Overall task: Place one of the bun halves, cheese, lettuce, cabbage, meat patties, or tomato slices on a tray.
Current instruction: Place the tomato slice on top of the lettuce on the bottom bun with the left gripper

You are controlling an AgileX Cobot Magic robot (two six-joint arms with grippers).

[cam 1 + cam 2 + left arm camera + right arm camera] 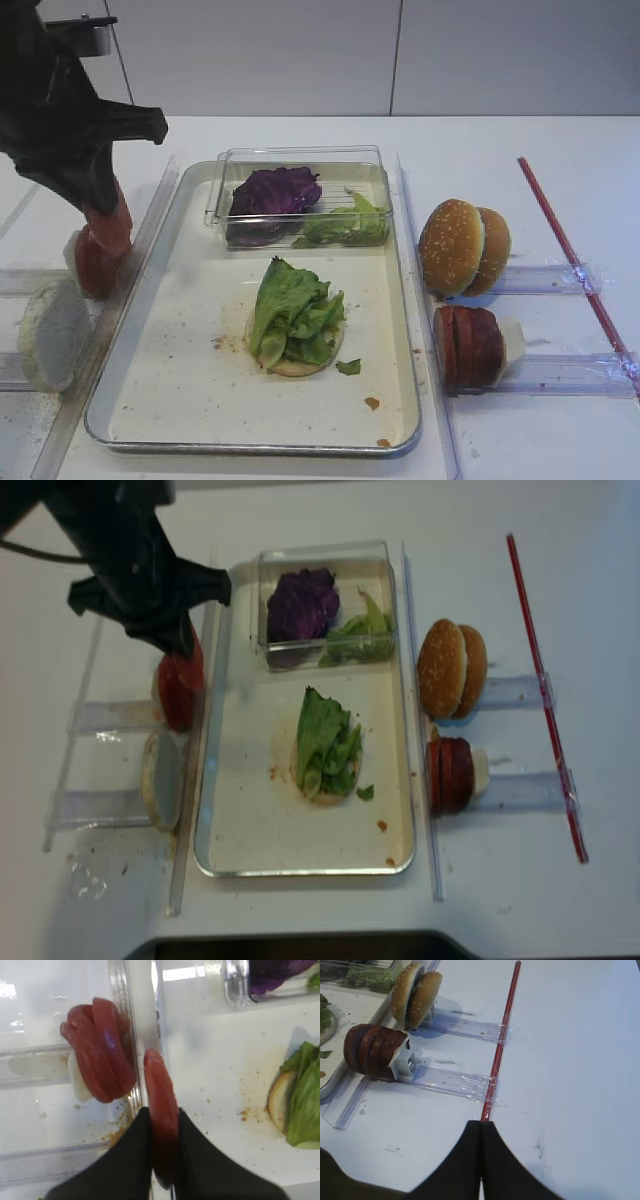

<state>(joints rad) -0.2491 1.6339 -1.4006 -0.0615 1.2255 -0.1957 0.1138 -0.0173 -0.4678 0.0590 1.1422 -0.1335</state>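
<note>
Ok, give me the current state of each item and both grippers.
left gripper: shut on a tomato slice, above the tray's left rim
right gripper: shut, empty
tray: holds bun half topped with lettuce
clear box: holds cabbage and lettuce
meat patties: standing on edge in rack

bare tray (200,400) floor left of lettuce (293,310), clear box (300,195) blocking the far end

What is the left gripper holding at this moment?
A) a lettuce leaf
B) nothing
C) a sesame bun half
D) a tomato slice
D: the left gripper is shut on a thin red tomato slice, held on edge just beside the remaining tomato slices at the tray's left rim.
</note>
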